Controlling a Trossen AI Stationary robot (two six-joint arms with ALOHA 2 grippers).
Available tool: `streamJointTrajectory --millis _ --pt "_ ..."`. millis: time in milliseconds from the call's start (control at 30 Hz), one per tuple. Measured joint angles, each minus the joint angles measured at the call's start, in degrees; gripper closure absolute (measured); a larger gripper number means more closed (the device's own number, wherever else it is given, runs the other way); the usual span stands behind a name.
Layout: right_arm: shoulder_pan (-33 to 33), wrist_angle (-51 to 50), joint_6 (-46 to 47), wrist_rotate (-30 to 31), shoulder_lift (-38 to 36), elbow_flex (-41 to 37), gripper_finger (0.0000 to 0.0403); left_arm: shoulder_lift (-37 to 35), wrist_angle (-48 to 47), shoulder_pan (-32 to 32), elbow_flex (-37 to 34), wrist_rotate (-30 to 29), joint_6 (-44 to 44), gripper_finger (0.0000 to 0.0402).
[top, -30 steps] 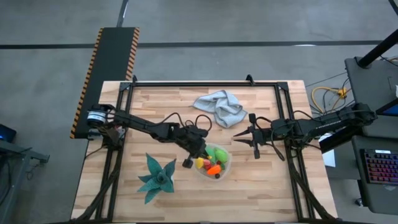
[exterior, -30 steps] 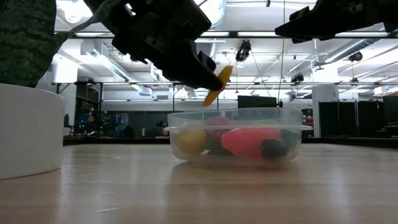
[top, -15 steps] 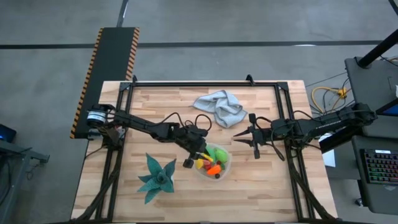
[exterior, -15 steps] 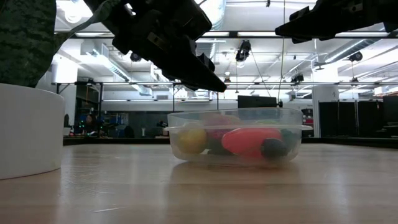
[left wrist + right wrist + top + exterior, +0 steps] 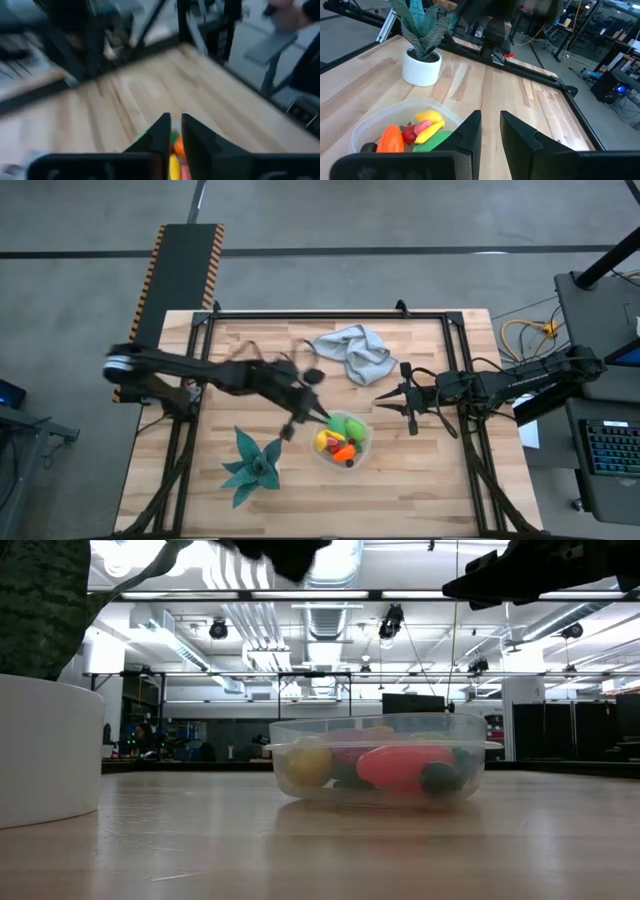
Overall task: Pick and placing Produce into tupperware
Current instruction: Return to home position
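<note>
Inside one tupperware (image 5: pixel 480 745), about nine produce pieces (image 5: pixel 390 140) (left gripper (image 5: pixel 175 120), right gripper (image 5: pixel 490 117): nearly closed, empty).

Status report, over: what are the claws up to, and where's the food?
Left gripper empty, pulling back from the tupperware. Right gripper waiting beside it. Produce inside. Nothing in the way.

The tupperware (image 5: pixel 367 438), a clear, round, shallow tub, stands upright and uncovered on the table (image 5: pixel 420 480), near its front middle. The produce (image 5: pixel 338 444) lies heaped inside it: a green piece (image 5: pixel 348 424) toward the back, a yellow piece (image 5: pixel 322 442), an orange piece (image 5: pixel 345 451), a red piece (image 5: pixel 410 134) and a small dark piece (image 5: pixel 349 463) by the front rim.
</note>
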Motion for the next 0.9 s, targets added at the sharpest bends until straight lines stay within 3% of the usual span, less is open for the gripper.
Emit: streamJointTrajectory --millis 100,300,500,667,800,900 --pt "0.0 0.0 0.2 0.0 0.0 0.0 0.0339 -8.9 -3.4 0.0 -0.7 0.0 0.1 0.0396" --pt "0.0 -0.3 2.3 0.0 0.0 0.0 0.0339 -26.1 -12.9 -2.1 -3.8 -0.7 1.3 0.0400" --pt "0.0 -1.1 3.8 0.0 0.0 0.0 0.0339 -43.7 -15.1 -6.9 -11.5 -13.3 -0.2 0.0401" --pt "0.0 -1.1 4.6 0.0 0.0 0.0 0.0339 -55.7 -14.6 -9.2 -20.2 -16.4 -0.3 0.0401" --pt "0.0 -1.0 4.8 0.0 0.0 0.0 0.0339 -64.7 -13.4 -9.2 -27.2 -22.8 -0.5 0.0401" --pt "0.0 -1.0 5.6 0.0 0.0 0.0 0.0339 -69.5 -10.7 -9.2 -32.7 -22.7 -0.9 0.0401"
